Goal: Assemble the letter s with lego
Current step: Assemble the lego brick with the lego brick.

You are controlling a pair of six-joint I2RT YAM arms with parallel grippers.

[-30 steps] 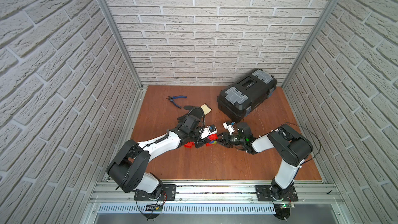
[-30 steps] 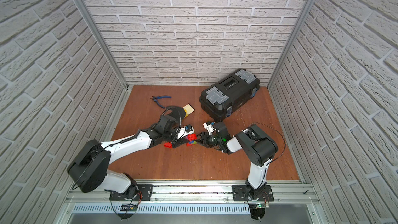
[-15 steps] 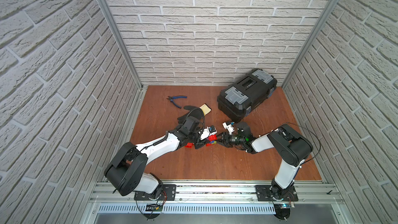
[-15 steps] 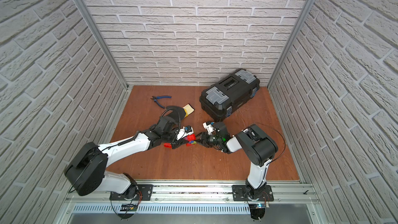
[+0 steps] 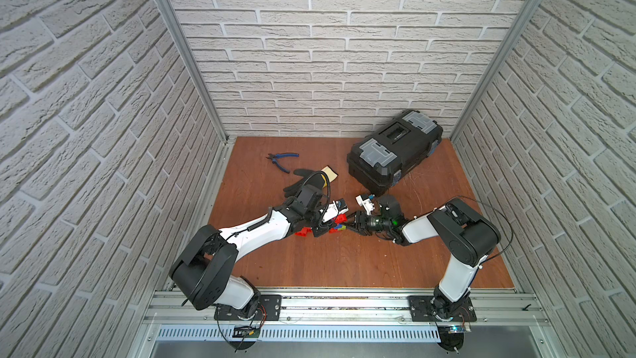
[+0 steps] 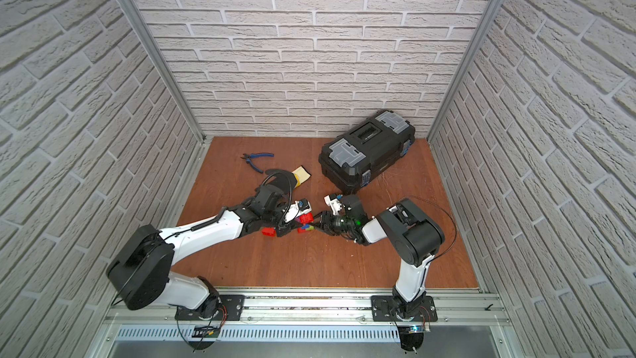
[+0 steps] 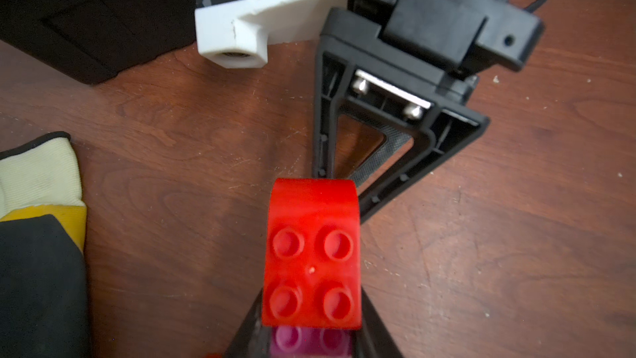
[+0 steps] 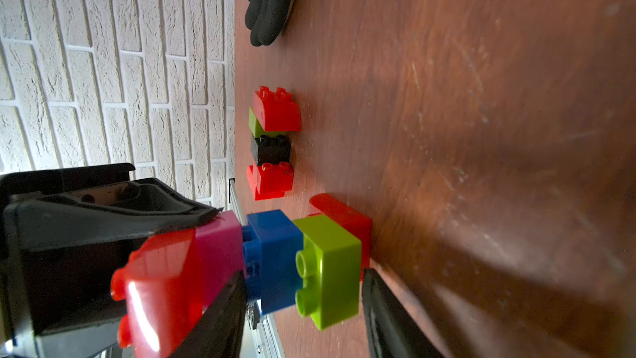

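Note:
A row of joined lego bricks runs red (image 8: 161, 280), pink (image 8: 220, 253), blue (image 8: 272, 256), lime green (image 8: 330, 266), red (image 8: 344, 216). My left gripper (image 7: 309, 339) is shut on the red brick (image 7: 311, 263) and pink brick end. My right gripper (image 8: 303, 284) is shut on the blue and lime green part, one finger (image 8: 220, 318) at the pink-blue joint and the other at the table side. In both top views the two grippers (image 5: 321, 229) (image 5: 349, 225) meet mid-table at the bricks (image 6: 306, 227). Red (image 8: 277, 111), lime green, black (image 8: 272, 149) and red (image 8: 270, 180) bricks lie apart.
A black toolbox (image 5: 394, 153) stands at the back right. Blue-handled pliers (image 5: 282, 161) and a black glove (image 5: 306, 180) with a yellow cuff lie behind my left arm. A red brick (image 5: 303, 233) of the other group rests beside the left wrist. Brick-pattern walls enclose the wooden table (image 5: 344, 263).
Both grippers stay together at the bricks. The left arm's shoulder end has shifted slightly; the bricks have not visibly moved.

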